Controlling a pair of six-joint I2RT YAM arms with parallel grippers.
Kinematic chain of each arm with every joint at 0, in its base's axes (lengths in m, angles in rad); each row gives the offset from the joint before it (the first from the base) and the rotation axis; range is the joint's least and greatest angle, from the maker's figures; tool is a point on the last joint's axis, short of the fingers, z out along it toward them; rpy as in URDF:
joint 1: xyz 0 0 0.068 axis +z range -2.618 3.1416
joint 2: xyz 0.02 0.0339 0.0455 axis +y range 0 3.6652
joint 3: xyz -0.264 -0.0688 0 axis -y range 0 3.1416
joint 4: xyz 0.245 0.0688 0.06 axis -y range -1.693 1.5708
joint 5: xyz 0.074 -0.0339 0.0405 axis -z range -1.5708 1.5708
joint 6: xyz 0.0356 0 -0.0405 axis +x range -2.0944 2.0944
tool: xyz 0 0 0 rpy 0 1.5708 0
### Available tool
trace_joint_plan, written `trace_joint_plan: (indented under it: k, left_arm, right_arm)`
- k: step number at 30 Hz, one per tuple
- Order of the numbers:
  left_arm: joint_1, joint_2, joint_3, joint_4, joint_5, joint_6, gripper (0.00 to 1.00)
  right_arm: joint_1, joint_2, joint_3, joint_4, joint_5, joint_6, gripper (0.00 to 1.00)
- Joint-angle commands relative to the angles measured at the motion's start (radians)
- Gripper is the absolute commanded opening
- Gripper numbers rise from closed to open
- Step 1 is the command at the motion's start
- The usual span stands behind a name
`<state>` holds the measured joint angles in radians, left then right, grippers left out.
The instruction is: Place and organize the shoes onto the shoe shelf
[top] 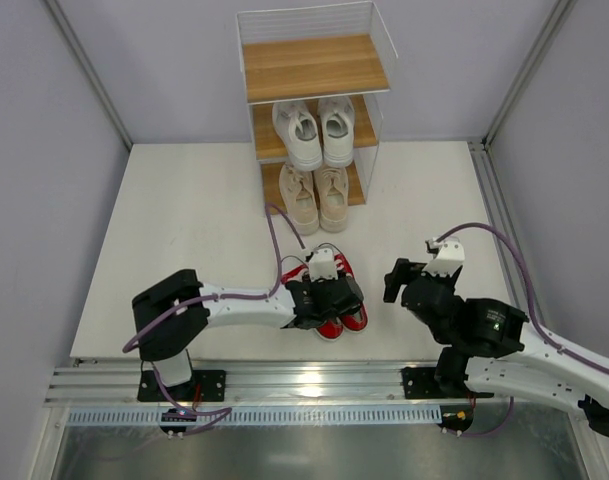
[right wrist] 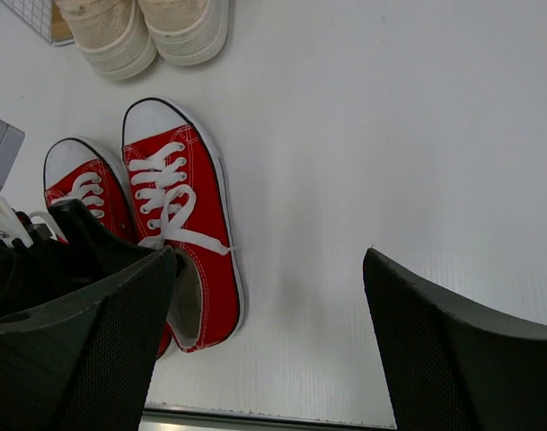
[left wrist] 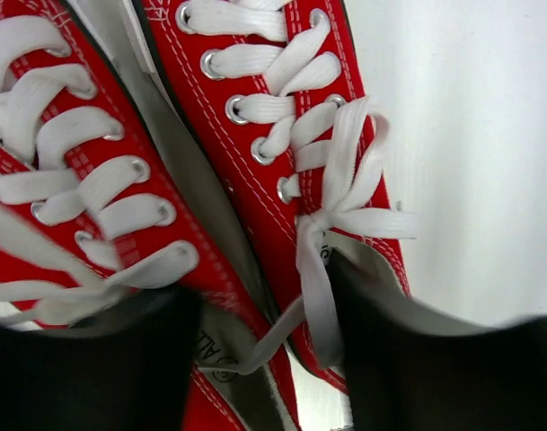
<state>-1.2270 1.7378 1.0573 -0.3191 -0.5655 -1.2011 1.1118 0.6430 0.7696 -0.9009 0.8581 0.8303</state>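
Observation:
The red shoes stand side by side on the table near its front edge, toes pointing at the shoe shelf. My left gripper is down over their heel ends. In the left wrist view it is open, one finger in each shoe's mouth, with both inner collars and a loose white lace between the fingers. The right shoe and left shoe also show in the right wrist view. My right gripper hovers to their right, open and empty over bare table.
The white shoes sit on the shelf's middle board and the beige shoes on the bottom one, heels sticking out forward. The top board holds nothing. Grey walls close in the table on three sides; a metal rail runs along the front.

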Motion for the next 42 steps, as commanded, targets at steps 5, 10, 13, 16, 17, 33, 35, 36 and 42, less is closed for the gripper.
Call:
trace_joint_plan:
  k: [5, 10, 13, 16, 17, 33, 35, 36, 42]
  left_arm:
    - [0.018, -0.145, -0.089, 0.068, -0.057, -0.061, 0.76]
    - [0.017, -0.346, -0.123, 0.008, -0.095, -0.035, 0.82]
    - [0.015, -0.49, -0.146, -0.012, -0.135, -0.002, 0.83]
    - [0.015, -0.593, -0.16, -0.073, -0.168, 0.032, 0.84]
    - [0.015, -0.662, -0.169, -0.092, -0.19, 0.034, 0.84]
    - [0.015, -1.09, -0.364, -0.469, -0.261, -0.106, 0.86]
    - [0.017, -1.109, -0.37, -0.495, -0.263, -0.113, 0.86]
    - [0.015, -1.115, -0.372, -0.505, -0.264, -0.117, 0.86]
    - [0.017, -1.161, -0.376, -0.555, -0.274, -0.129, 0.86]
  right_arm:
    - [0.006, 0.072, -0.029, 0.161, -0.119, -0.115, 0.85]
    - [0.005, 0.101, -0.047, 0.238, -0.177, -0.148, 0.85]
    - [0.006, 0.119, -0.062, 0.301, -0.224, -0.181, 0.85]
    - [0.006, 0.153, -0.062, 0.358, -0.272, -0.207, 0.85]
    - [0.005, 0.18, -0.064, 0.382, -0.313, -0.215, 0.84]
    - [0.088, 0.536, -0.027, 0.614, -0.421, -0.096, 0.82]
    - [0.105, 0.602, 0.0, 0.567, -0.384, -0.067, 0.82]
    - [0.12, 0.625, 0.028, 0.547, -0.37, -0.042, 0.82]
    - [0.143, 0.722, 0.094, 0.413, -0.271, 0.046, 0.82]
